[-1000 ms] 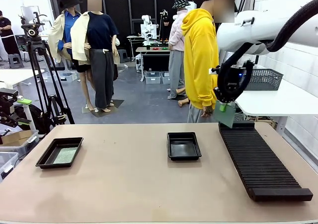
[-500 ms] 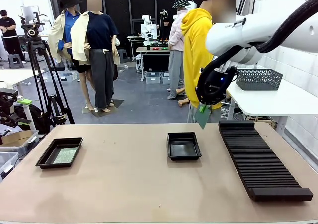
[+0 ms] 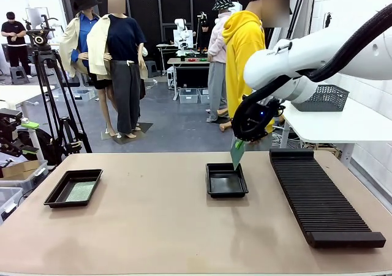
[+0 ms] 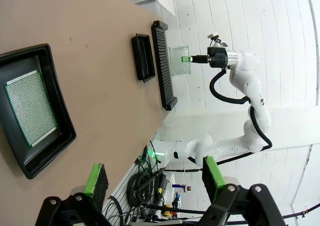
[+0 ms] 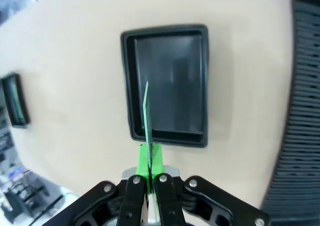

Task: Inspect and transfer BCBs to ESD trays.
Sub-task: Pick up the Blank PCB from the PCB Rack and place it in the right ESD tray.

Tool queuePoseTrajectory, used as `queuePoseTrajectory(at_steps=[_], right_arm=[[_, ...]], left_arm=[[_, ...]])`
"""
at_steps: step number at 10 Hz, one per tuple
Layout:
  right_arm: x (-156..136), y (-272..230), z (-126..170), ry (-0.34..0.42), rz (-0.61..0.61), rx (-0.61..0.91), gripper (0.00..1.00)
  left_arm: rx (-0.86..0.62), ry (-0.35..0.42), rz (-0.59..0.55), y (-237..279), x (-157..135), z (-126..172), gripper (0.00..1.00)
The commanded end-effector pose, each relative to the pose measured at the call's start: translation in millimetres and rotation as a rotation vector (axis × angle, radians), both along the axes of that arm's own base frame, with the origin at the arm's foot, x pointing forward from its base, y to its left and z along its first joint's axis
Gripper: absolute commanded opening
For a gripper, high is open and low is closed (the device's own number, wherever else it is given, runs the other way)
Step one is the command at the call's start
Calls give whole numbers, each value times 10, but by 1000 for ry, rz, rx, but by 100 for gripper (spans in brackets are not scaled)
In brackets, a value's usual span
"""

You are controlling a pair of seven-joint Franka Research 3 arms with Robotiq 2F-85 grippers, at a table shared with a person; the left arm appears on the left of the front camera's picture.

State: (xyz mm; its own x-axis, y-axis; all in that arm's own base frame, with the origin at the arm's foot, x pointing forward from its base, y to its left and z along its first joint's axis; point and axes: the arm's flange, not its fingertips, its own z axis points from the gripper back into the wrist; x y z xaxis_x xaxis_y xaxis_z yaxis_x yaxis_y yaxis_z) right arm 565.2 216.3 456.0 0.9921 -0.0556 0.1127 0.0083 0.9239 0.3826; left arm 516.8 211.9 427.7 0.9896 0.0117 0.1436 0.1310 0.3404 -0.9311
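Left tray already holds a board, left gripper spread empty off to its side; right gripper pinches second board edge-on over empty tray below, next needing lowering flat inside.

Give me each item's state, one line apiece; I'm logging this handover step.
Right gripper: shut on a BCB.
Held BCB: hanging edge-down above the middle ESD tray, not yet in it.
Middle ESD tray: empty.
Left ESD tray: holds a BCB.
BCB in left tray: lying flat.
Left gripper: open, holding nothing.
Slotted rack: no boards in it.
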Motion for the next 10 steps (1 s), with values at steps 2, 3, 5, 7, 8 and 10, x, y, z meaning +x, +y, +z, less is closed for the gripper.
queuePoseTrajectory(at_steps=[2,3,5,7,8,10], right_arm=[[18,110,-219,-51,-12,89,0],[82,151,-277,-53,14,97,0],[240,158,-451,-50,34,155,0],[318,193,-642,-26,93,191,0],[370,183,-739,-14,105,208,0],[451,164,-894,10,119,228,0]], left_arm=[[12,15,-1,-5,-9,20,100],[12,15,-1,-5,-9,20,100],[12,15,-1,-5,-9,20,100],[12,15,-1,-5,-9,20,100],[12,15,-1,-5,-9,20,100],[12,15,-1,-5,-9,20,100]])
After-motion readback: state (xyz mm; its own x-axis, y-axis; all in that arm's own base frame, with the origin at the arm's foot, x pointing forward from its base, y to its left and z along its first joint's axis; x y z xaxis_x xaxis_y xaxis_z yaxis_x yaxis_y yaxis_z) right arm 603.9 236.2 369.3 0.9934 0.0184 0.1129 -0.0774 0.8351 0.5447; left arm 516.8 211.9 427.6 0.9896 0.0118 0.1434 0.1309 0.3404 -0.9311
